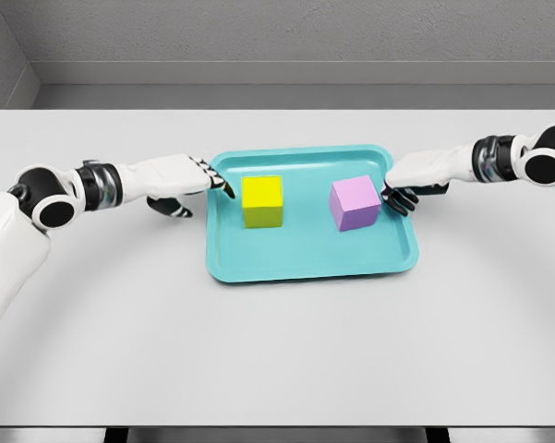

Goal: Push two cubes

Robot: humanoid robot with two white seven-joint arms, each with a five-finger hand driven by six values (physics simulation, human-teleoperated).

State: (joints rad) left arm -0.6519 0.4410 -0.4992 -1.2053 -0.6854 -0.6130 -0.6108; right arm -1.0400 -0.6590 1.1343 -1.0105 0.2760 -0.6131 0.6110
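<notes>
A yellow cube [262,200] stands in the left half of a teal tray [305,263]. A pink cube [355,203] stands in the right half. My left hand [189,185] reaches in from the left; its fingertips [227,189] are over the tray's left rim, a short gap from the yellow cube. My right hand [414,180] comes in from the right, and its dark fingertips [389,196] touch or nearly touch the pink cube's right face. Both hands have relaxed fingers and hold nothing.
The tray lies in the middle of a white table [277,369]. A grey wall [277,37] runs behind the table's far edge.
</notes>
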